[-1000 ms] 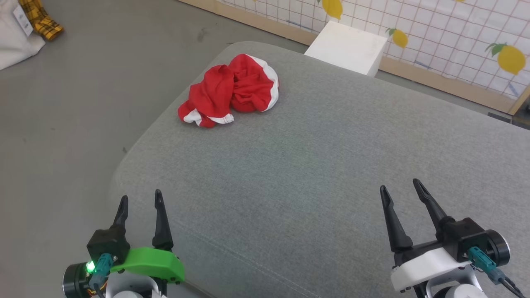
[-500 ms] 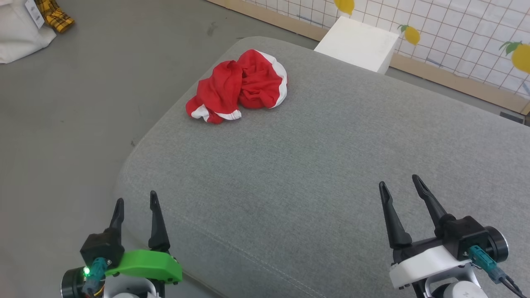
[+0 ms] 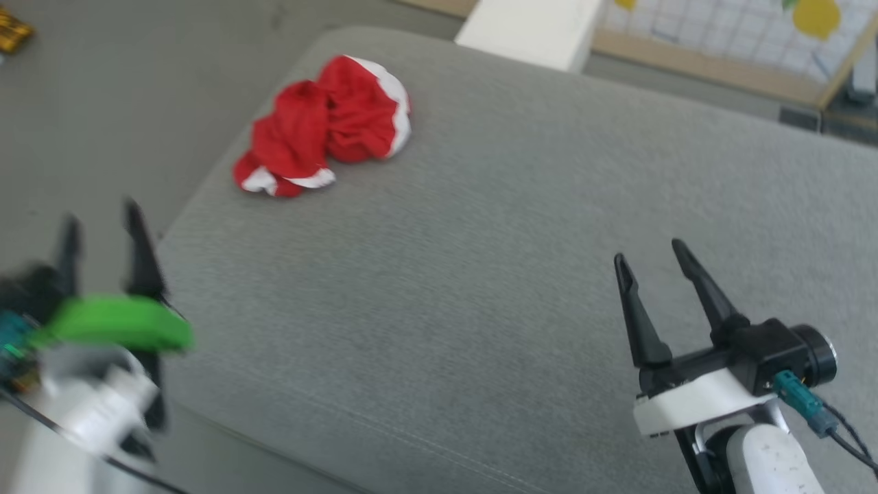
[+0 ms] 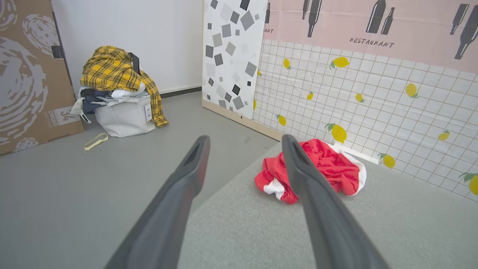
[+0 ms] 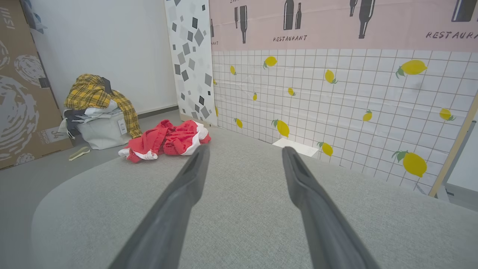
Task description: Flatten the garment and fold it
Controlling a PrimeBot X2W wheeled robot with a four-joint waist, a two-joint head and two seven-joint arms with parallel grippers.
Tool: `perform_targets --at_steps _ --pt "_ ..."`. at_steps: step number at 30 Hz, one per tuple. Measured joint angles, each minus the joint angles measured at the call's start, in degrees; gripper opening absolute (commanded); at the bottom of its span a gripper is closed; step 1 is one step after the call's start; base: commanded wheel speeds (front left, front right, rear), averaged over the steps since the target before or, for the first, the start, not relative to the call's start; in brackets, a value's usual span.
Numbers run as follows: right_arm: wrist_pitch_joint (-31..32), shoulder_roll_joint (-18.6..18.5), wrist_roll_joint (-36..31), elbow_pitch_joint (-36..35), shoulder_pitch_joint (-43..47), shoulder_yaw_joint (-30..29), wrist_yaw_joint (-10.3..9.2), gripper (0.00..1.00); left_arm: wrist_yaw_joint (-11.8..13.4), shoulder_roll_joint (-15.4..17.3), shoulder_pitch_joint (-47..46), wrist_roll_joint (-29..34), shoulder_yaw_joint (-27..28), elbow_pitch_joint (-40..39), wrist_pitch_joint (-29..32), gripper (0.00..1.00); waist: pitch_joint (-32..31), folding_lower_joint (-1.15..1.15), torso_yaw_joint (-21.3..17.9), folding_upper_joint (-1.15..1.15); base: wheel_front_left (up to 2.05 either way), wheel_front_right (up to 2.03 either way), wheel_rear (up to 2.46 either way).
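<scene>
Crumpled red-and-white garment (image 3: 322,127) sits in a heap at the far left corner of the grey cushion (image 3: 480,240), close to the edge; L gripper (image 3: 99,213) hangs at the cushion's left side, blurred, jaws apart, nothing btwn them; R gripper (image 3: 648,250) hovers over the near right, jaws wide, empty; both well apart from the fabric; white block (image 3: 528,27) stands beyond the far edge.

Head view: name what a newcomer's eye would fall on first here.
The bright red garment with white trim, bunched in a heap near the far left corner of the grey cushion. Next, the two open grippers in the foreground: the left gripper blurred at the left edge, the right gripper sharp at lower right, both empty.
</scene>
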Motion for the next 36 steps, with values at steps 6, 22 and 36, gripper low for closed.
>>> perform_targets --at_steps 6,22,36 --pt "0.1 0.0 -0.3 -0.8 -3.2 0.1 0.0 1.0 -0.6 6.3 -13.0 -4.7 4.6 2.8 8.4 1.0 6.2 0.0 -4.4 0.0 0.0 0.0 0.0" --pt "-2.1 0.0 1.9 -1.2 -12.1 2.9 0.0 1.0 6.1 18.3 -29.8 -13.6 10.6 14.2 39.0 1.0 25.9 0.02 -16.0 0.0 0.0 0.0 0.0" --pt "-3.0 0.8 2.3 -4.1 -14.1 4.6 0.03 1.0 13.2 22.7 -26.5 -14.8 14.4 12.7 47.2 0.42 36.1 -0.01 -23.7 0.0 0.0 0.0 0.0"
